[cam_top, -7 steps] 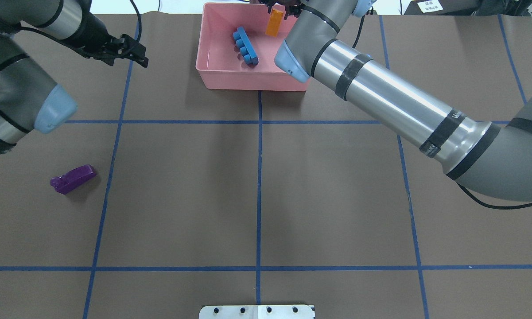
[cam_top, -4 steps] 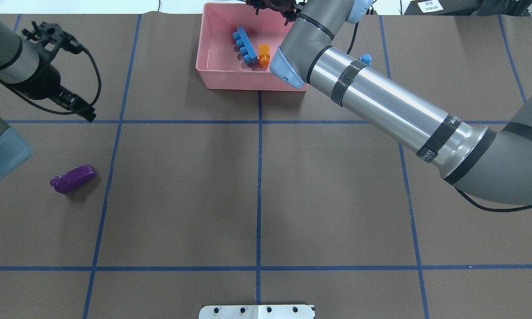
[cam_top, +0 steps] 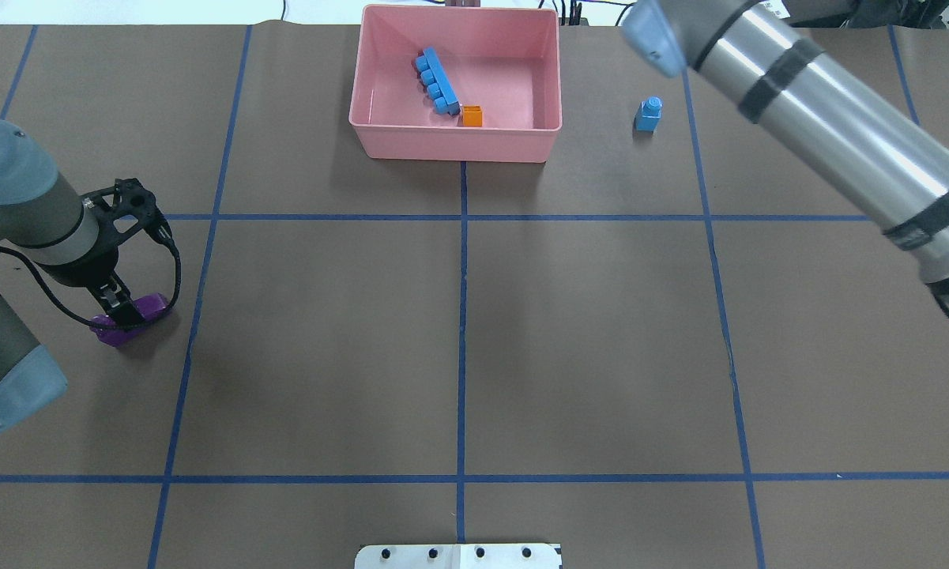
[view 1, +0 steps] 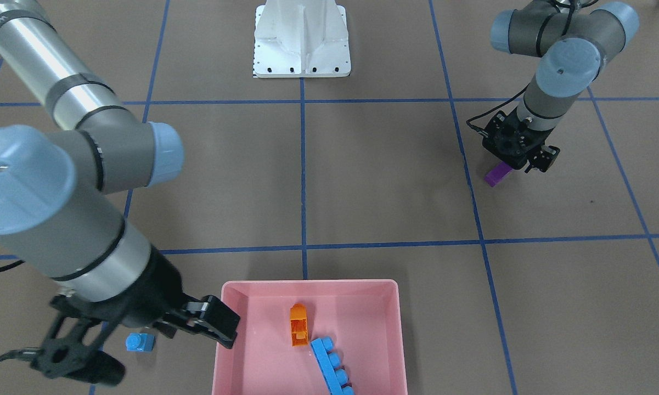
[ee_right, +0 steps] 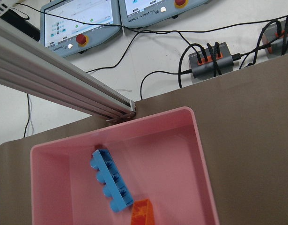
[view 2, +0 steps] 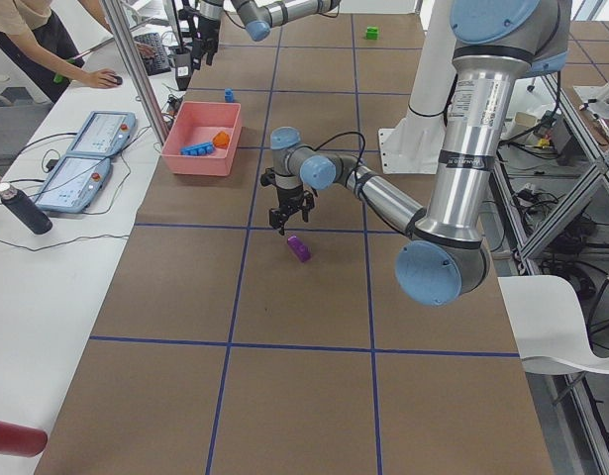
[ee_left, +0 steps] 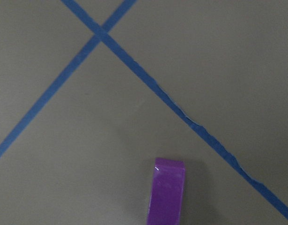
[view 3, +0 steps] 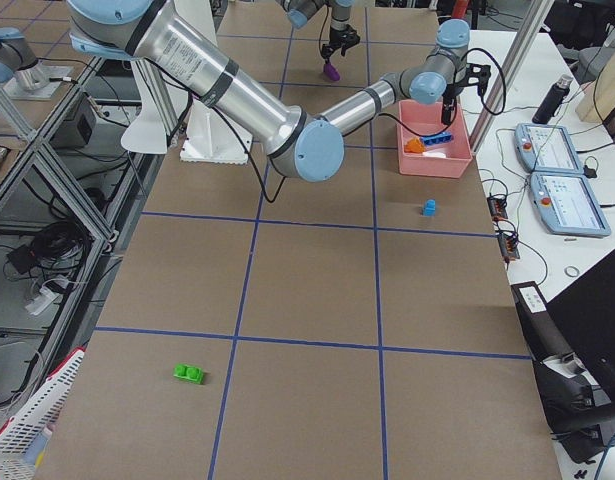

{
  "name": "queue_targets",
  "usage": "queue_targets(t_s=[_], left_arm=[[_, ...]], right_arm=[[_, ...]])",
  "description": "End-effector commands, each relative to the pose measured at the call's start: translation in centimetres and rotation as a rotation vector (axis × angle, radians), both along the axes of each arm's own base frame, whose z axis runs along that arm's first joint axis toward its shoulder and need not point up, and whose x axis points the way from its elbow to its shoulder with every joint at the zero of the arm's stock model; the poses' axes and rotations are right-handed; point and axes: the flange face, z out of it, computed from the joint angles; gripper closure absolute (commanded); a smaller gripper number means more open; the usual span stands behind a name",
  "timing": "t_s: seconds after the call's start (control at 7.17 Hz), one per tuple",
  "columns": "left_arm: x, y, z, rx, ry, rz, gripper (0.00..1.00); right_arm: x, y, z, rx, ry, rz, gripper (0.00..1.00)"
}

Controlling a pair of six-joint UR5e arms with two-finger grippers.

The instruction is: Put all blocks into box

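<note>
The pink box (cam_top: pixel 454 148) stands at the far middle of the table. In it lie the long light-blue brick (cam_top: pixel 436 81) and the orange brick (cam_top: pixel 472 117), also seen in the right wrist view (ee_right: pixel 108 180). The small light-blue brick (cam_top: pixel 648 114) stands on the table right of the box. The purple brick (cam_top: pixel 144 310) lies at the left. My left gripper (cam_top: pixel 118 312) hangs over it, jaws open above it. My right gripper (view 1: pixel 197 329) is open and empty beside the box, near the small light-blue brick (view 1: pixel 140 342). The green brick (view 3: pixel 189 373) lies far off on the robot's right.
The white robot base plate (cam_top: pixel 458 555) sits at the near middle edge. Blue tape lines (cam_top: pixel 462 316) cross the brown table cover. Operator consoles (ee_right: pixel 80 21) and cables lie beyond the box. A person (view 2: pixel 37 40) works at the side desk.
The orange brick dropped from my right gripper into the box, and the right arm swung away to the right. My left arm moved from near the box down over the purple brick.
</note>
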Motion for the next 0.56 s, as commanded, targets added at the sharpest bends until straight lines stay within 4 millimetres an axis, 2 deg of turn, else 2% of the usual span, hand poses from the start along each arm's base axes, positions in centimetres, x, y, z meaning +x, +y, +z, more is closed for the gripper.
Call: queue_targets(t_s=[0.0,0.14,0.42], left_arm=[[1.1,0.2,1.9,0.005,-0.019,0.064,0.02],[1.3,0.1,2.9,0.010,-0.032,0.095,0.02],[1.8,-0.2,3.7,-0.014,-0.043,0.088,0.01]], right_arm=[[7.5,1.7,4.9,0.021,-0.029,-0.051,0.00],[8.1,2.0,5.1,0.025,-0.031,-0.046,0.00],[10.4,3.9,8.9,0.005,-0.033,-0.048,0.00]])
